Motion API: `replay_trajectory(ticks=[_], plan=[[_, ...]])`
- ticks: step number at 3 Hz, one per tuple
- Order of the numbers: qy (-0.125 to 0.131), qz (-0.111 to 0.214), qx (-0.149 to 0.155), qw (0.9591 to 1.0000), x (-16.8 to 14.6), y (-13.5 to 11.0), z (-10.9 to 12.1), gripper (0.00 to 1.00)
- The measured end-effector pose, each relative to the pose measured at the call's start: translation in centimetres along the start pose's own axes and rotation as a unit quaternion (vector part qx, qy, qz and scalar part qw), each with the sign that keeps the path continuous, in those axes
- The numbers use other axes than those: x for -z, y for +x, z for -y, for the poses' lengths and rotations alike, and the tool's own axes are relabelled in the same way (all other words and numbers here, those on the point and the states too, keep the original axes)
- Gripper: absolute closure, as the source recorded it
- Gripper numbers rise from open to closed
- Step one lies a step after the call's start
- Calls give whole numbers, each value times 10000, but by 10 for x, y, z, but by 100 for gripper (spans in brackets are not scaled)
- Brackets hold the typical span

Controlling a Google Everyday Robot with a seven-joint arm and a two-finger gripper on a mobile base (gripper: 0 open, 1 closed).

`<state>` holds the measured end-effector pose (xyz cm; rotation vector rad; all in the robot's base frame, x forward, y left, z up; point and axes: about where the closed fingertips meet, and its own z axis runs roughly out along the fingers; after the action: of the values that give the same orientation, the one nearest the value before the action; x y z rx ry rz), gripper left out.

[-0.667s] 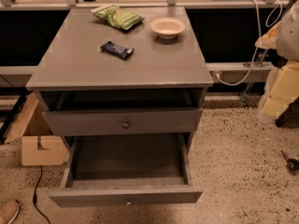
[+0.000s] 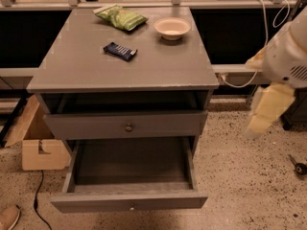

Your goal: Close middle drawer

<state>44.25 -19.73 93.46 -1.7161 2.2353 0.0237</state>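
Note:
The middle drawer [image 2: 129,201] is pulled far out of the grey cabinet [image 2: 120,71]. Its low front panel with a tiny pale knob sits near the bottom edge of the camera view, and its inside looks empty. Above it, the taller top drawer [image 2: 125,124] with a dark knob stands slightly out. The lowest drawer is hidden under the open one. My gripper [image 2: 255,127], at the cream-coloured end of the white arm [image 2: 288,56], hangs to the right of the cabinet. It is level with the top drawer, apart from both drawers and holding nothing.
On the cabinet top lie a green snack bag [image 2: 121,17], a dark blue bar [image 2: 120,51] and a white bowl [image 2: 171,28]. A cardboard box [image 2: 38,147] stands on the floor at the left. A cable [image 2: 37,195] and a shoe [image 2: 8,217] are at the lower left.
The arm's cream end has moved a little left and down, closer to the cabinet's right side. The drawers have not moved.

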Motion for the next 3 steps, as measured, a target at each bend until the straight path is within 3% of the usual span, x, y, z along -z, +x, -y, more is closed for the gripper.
replay_trajectory(ticks=[1,2,3], plan=[[-651,459,-361,9962,-82,-8,-19,0],[-1053,895,-774,9874,-159,-21,-39,0],[-1054,888,-780,9874,-161,-20,-41,0]])
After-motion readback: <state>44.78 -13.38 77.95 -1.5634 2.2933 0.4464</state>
